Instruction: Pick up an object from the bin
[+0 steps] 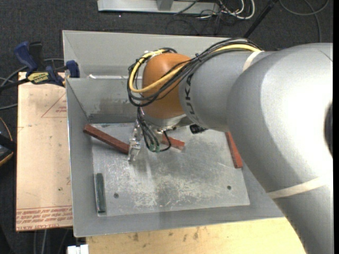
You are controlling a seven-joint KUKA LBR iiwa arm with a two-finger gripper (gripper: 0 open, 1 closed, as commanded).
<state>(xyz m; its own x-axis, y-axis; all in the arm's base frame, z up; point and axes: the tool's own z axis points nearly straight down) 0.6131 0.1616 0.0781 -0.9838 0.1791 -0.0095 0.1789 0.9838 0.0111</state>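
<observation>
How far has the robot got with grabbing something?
Done: the gripper is down in the bin, beside the end of a long brown stick. In hand: nothing is lifted yet. Left: grabbing one thing and lifting it out; the green bar lies untouched.

The floor (32, 15) is a dark, almost black carpet with a fine speckled weave, evenly lit and free of hard shadows. At the top edge a pale grey metal base (153, 4) lies flat on it (an upright of the same colour rises from its middle), and a tangle of black and white cables (238, 1) lies beside its right end. A thin black rod (270, 7) slants across the carpet just right of them.
</observation>
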